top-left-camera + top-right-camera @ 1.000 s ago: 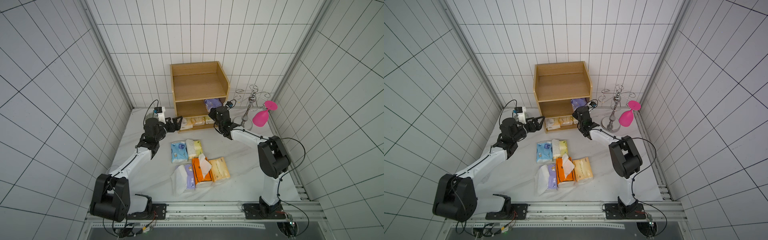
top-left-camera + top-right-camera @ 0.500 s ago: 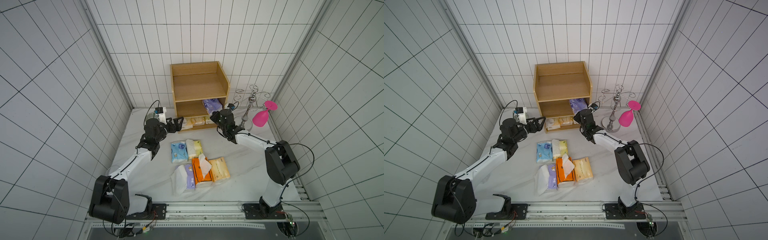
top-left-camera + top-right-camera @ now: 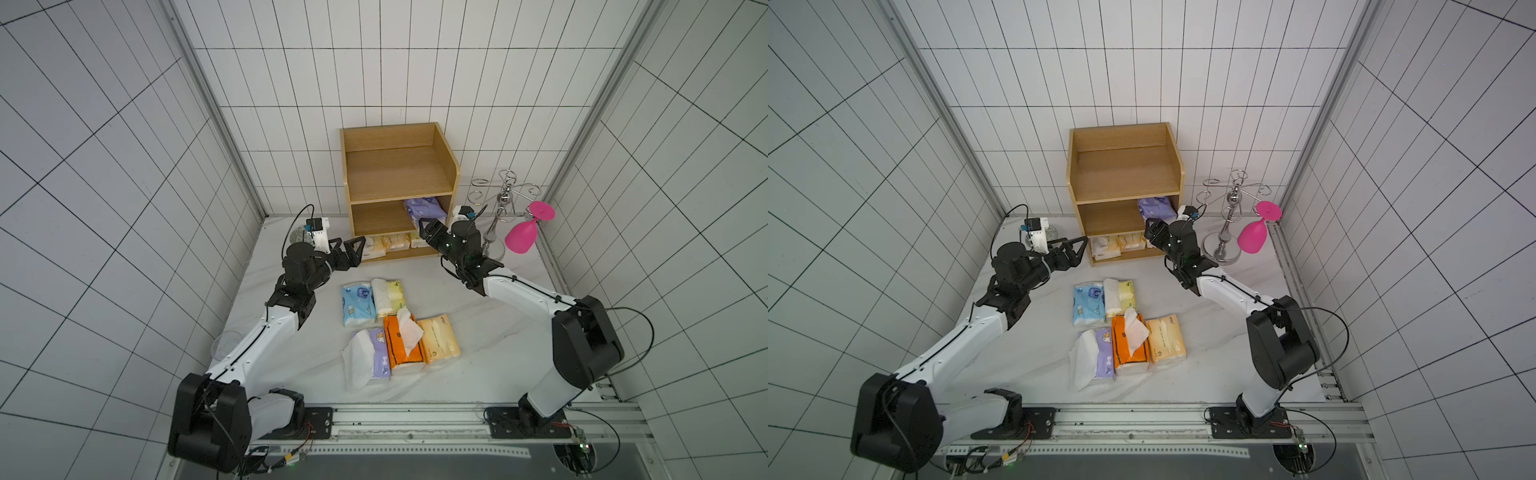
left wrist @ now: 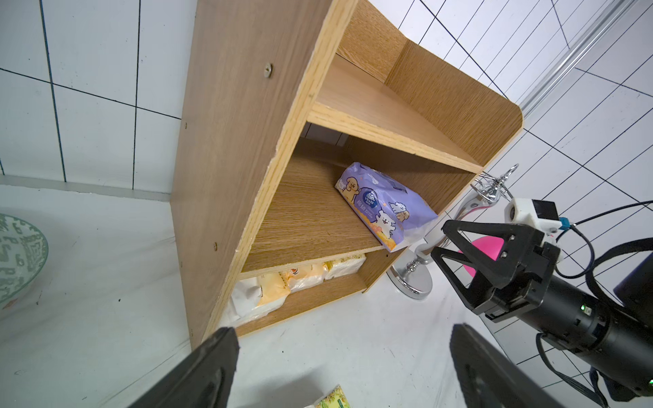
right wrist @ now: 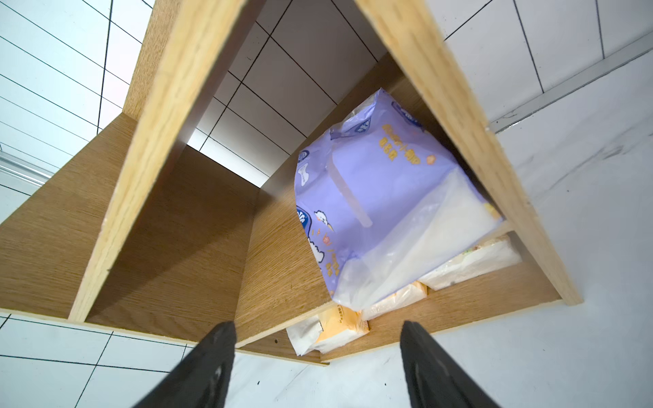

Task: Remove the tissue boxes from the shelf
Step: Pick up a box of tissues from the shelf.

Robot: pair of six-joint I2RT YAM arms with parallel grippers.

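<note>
Tissue pack (image 4: 383,208) in purple lies long axis front-to-back, overhanging shelf (image 4: 240,141) edge.

A light-brown wooden three-tier shelf (image 3: 399,174) stands at the back wall. A purple plastic-wrapped tissue pack (image 3: 424,209) lies askew at the middle tier's right end, one corner overhanging the front edge. Three pale yellow and peach packs (image 3: 392,242) line the bottom tier. Five more packs (image 3: 397,355) lie clustered on the tabletop in front.

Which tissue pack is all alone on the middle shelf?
The purple puppy-print pack. The other packs in the shelf are pale yellow, on the bottom tier.
</note>
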